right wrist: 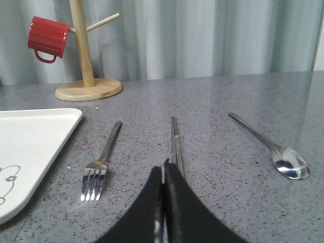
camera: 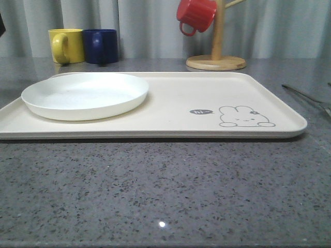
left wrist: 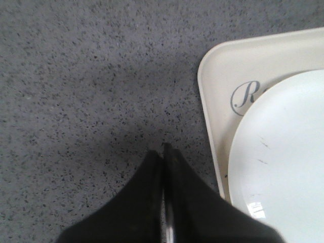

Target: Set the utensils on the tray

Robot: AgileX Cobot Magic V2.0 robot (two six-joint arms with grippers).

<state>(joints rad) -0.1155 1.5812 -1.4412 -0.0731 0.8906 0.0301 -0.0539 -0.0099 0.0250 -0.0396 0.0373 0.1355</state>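
- Currently the tray (camera: 176,111) fills the middle of the front view, cream-white, rabbit drawing lower right on it, lying flat on the grey speckled counter (camera: 165,191).
- White plate (camera: 85,95) sits on the tray's left part.
- Yellow mug (camera: 66,45) and dark blue mug (camera: 100,46) upper left, touching or nearly so; red mug (camera: 196,15) hangs on the wooden mug tree (camera: 216,51) at top centre-right.
- Right wrist view: fork (right wrist: 101,162), chopsticks (right wrist: 175,144) and spoon (right wrist: 271,147) lie on the counter side by side, off the tray; fork left of centre near the tray's corner, chopsticks centre, spoon right.
- Right gripper (right wrist: 163,174) bottom centre, fingers pressed together, nothing between them, tip just beside the chopsticks' near end.
- Left gripper (left wrist: 162,157) bottom centre of left wrist view, fingers together, empty, over bare counter beside the tray corner.
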